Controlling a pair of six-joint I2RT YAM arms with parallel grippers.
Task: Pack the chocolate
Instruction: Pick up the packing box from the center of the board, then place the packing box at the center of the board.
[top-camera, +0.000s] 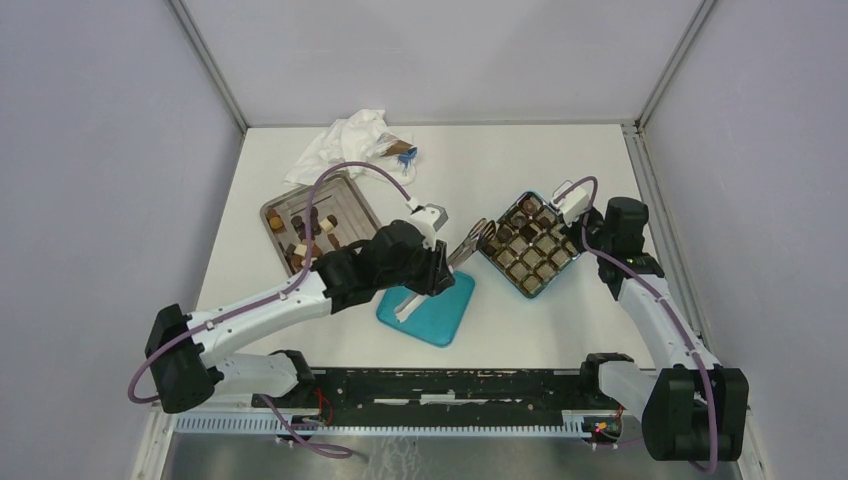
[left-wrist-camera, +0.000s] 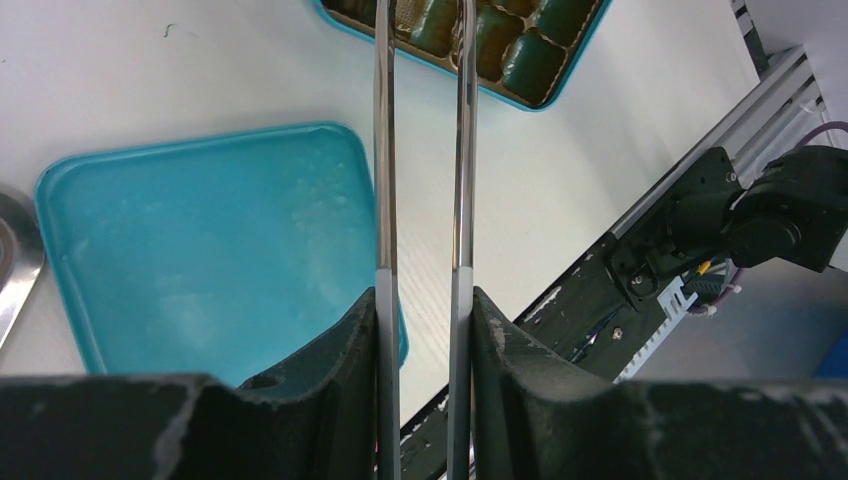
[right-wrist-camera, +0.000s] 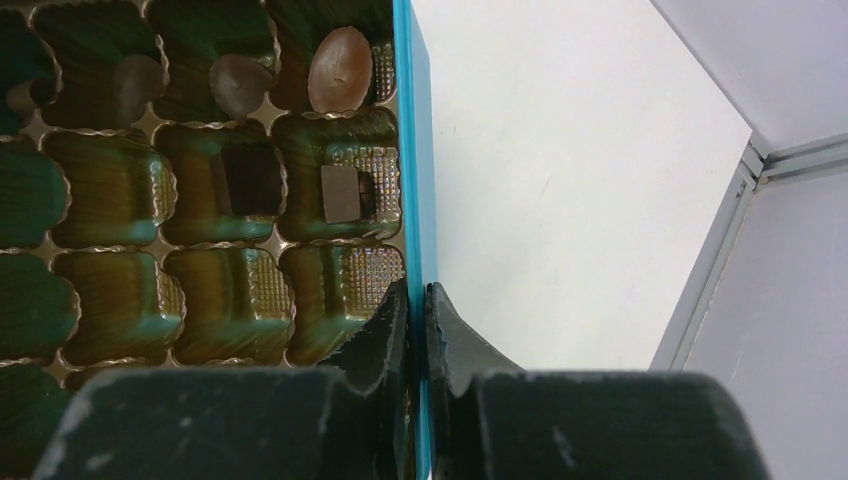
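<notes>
The chocolate lies in two places. Several pieces sit on a metal tray at the left, and a few brown pieces lie in cells of the teal box. My left gripper is shut on metal tongs. The tongs reach toward the box's left corner, and their tips run out of the left wrist view. My right gripper is shut on the teal box's side wall, at the box's far right edge.
The teal lid lies flat under my left wrist, in front of the box. Crumpled white paper and a small wrapper lie at the back. A black rail runs along the near edge.
</notes>
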